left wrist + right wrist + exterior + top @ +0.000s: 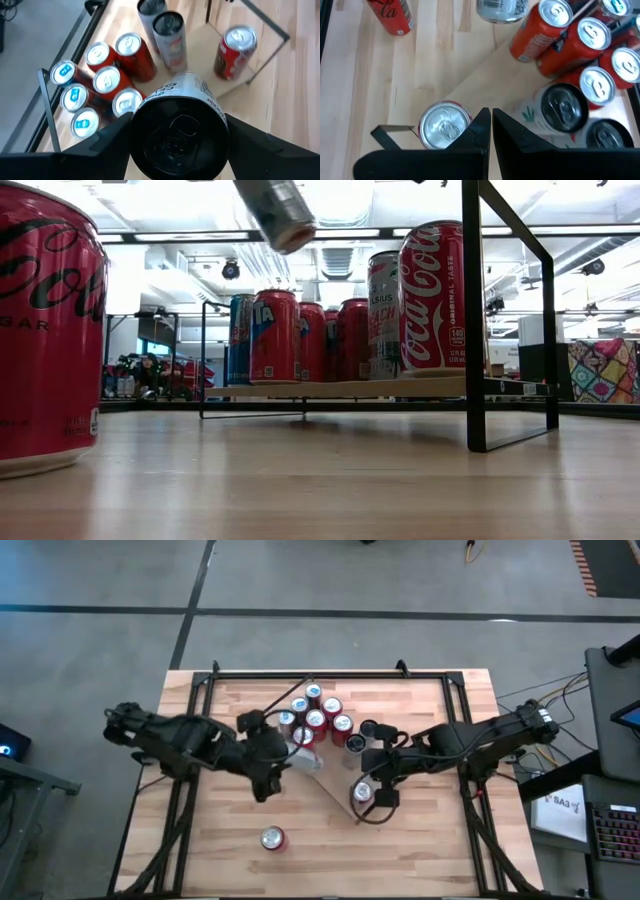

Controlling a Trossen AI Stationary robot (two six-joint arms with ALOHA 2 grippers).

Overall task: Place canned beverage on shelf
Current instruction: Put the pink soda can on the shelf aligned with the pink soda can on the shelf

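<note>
My left gripper (pixel 177 150) is shut on a silver beverage can (pixel 180 125) with a dark top, held in the air above the table (pixel 303 758). In the low view that can (pixel 275 210) hangs tilted, high above the shelf (pixel 340 389). The shelf (pixel 335 778) is a light-wood board, and several red, blue and silver cans (pixel 315 718) stand upright on it. My right gripper (pixel 491 122) is shut. It hovers right beside a red can (pixel 444 126) that stands at the shelf's near corner (pixel 363 791). My left gripper pinches the silver can's round wall near its top end (pixel 150 107) between its two fingers (pixel 107 142), one on each side. The fingers slant down from the table's left. The can hangs tilted and clear of shelf and table. My right gripper: I cannot tell whether its finger touches the red can.
One red can (pixel 272 838) stands alone on the plank tabletop near the front edge; it also shows large in the low view (pixel 45 330). A thin black frame (pixel 475 310) rises around the shelf. Bare board (pixel 485 85) lies between the can cluster and the corner can.
</note>
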